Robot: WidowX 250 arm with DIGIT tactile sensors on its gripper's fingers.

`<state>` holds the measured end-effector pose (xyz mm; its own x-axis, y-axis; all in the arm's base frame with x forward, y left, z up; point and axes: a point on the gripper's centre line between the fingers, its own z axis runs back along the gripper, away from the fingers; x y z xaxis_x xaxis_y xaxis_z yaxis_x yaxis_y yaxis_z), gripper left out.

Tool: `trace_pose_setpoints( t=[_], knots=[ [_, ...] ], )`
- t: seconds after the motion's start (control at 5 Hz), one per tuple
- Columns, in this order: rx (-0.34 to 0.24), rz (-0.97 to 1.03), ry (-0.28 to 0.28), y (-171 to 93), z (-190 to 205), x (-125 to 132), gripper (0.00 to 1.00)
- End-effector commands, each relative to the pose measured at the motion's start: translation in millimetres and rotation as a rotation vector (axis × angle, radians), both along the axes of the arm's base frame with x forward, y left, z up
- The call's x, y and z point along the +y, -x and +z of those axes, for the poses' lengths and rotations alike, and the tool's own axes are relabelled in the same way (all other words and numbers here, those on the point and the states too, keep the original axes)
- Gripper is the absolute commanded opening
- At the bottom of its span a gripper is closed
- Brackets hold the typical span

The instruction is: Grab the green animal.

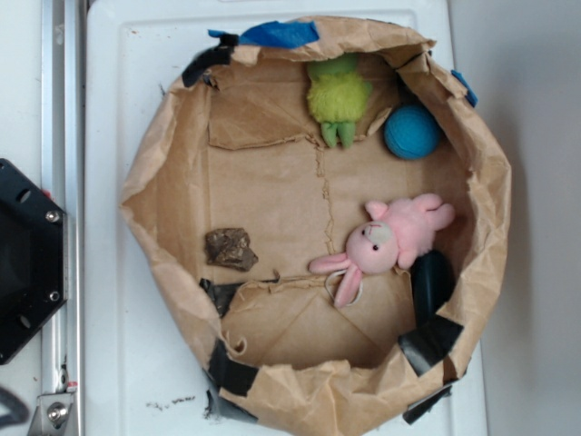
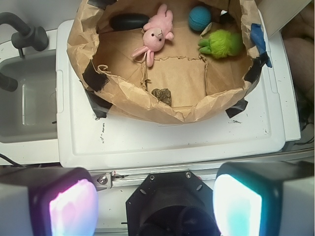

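Note:
The green animal, a fuzzy lime-green plush with two short darker feet, lies at the far rim inside the brown paper-lined basket. In the wrist view it lies at the upper right of the basket. My gripper is open and empty, its two pads wide apart at the bottom of the wrist view, high above the robot base and well back from the basket. The gripper does not show in the exterior view.
A pink plush bunny, a blue-teal ball, a brown lump and a black object also lie in the basket. The basket stands on a white lid. A sink lies to the left.

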<state>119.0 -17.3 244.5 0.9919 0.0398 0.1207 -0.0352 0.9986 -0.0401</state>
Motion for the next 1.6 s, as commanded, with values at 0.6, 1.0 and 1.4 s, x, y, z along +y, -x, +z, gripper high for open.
trace_pose_setpoints(
  t=[0.6, 1.0, 1.4],
  knots=[
    [0.041, 0.184, 0.019, -135, -35, 28, 1.0],
    [0.123, 0.694, 0.282, -142, -66, 30, 1.0],
    [0.123, 0.694, 0.282, -142, -66, 30, 1.0]
  ],
)
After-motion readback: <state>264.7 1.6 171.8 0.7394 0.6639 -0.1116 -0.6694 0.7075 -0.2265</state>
